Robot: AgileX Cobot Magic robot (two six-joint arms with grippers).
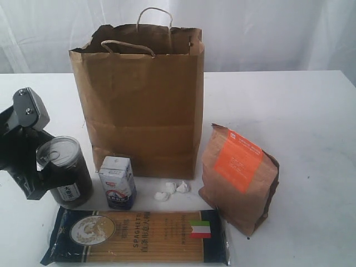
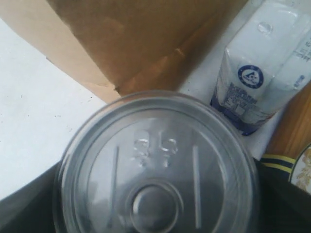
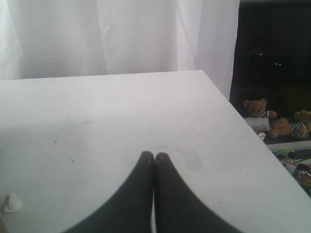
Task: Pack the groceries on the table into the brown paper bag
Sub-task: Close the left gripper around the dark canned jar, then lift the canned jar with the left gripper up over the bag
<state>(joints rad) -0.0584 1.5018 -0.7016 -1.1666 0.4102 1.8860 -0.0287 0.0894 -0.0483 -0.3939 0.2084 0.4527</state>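
Kraft-brown and tall, the brown paper bag (image 1: 139, 105) stands open-topped at the middle of the white counter (image 1: 311, 122). Its two pale cord handles are up and its rim is crumpled.

None of the visible groceries is in the bag. At the near left is the dark jar with silver pull-tab lid (image 1: 65, 172). The black left gripper (image 1: 47, 178) sits around it, fingers against either side, and appears to be pinching the jar, which looks to be resting on the counter.

Just right of the jar stands the small white-blue carton (image 1: 117, 182). The long spaghetti pack (image 1: 136, 236) lies flat along the near edge. To the right, the orange-labelled brown pouch (image 1: 239, 178) stands leaning. A few small white lumps (image 1: 172, 190) lie between carton and pouch. I cannot tell what they are.

The right gripper (image 3: 154, 158) shows only in its wrist view. Its fingers are pressed together, holding nothing, above bare counter.

Likely risks:
- The jar is round and smooth, so a shallow or off-centre grip could let it slip or twist during the lift.
- The carton stands so close that a sideways swing could knock it over.
- The bag looks light and unsupported, so catching the jar on the bent rim or a handle could tip or push it away.
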